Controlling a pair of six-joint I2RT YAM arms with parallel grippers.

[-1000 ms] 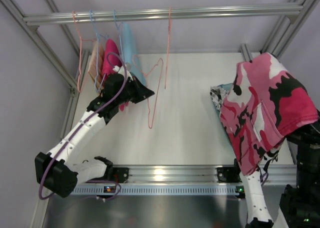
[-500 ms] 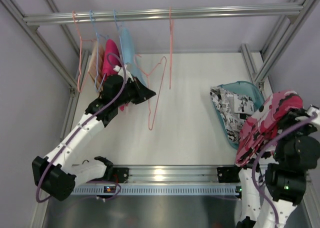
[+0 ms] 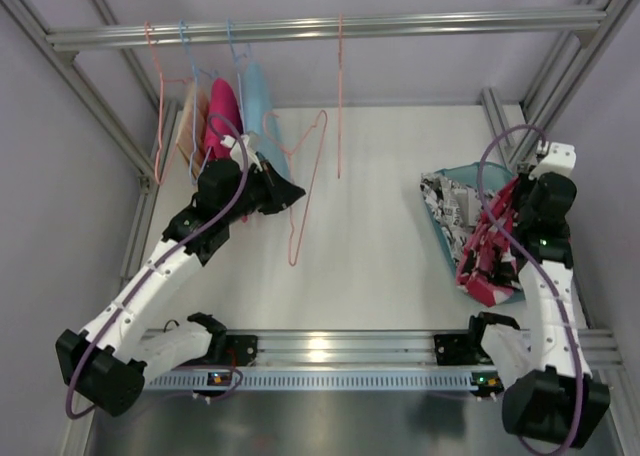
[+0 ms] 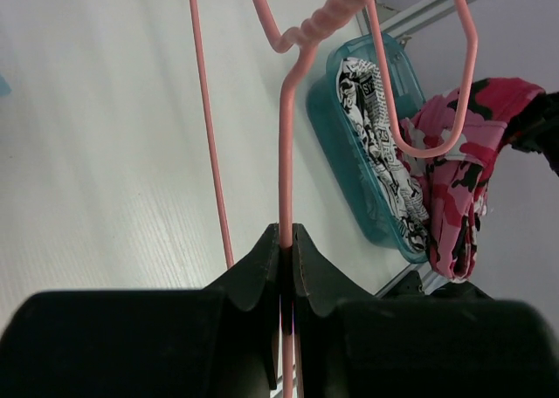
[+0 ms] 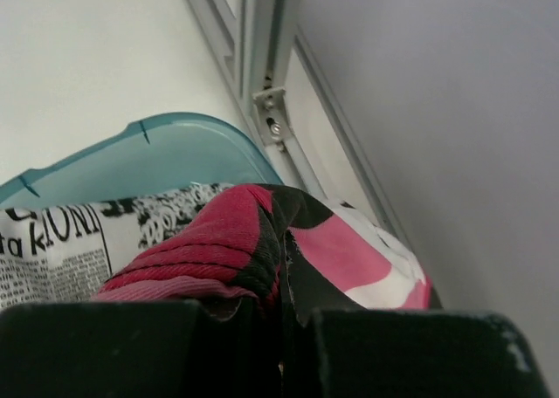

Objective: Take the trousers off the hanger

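Note:
My left gripper [image 3: 292, 192] is shut on the wire of an empty pink hanger [image 3: 305, 176], seen close in the left wrist view [image 4: 285, 154]. My right gripper [image 3: 508, 216] is shut on the pink-red trousers with black and white patches [image 3: 487, 256] and holds them over the teal tray [image 3: 500, 172]; they also show in the right wrist view [image 5: 262, 241] and the left wrist view [image 4: 454, 188]. The black-and-white comic-print trousers [image 3: 452, 206] lie in the tray.
A metal rail [image 3: 330, 28] crosses the back. Tan, magenta [image 3: 220, 116] and light-blue [image 3: 256, 101] garments hang on hangers at its left. Another bare pink hanger [image 3: 340, 96] hangs at the middle. Frame posts stand at both sides.
My right arm has swung down and in, lowering the pink-red trousers from high at the right to over the tray. My left gripper has stayed on the pink hanger, shifting slightly.

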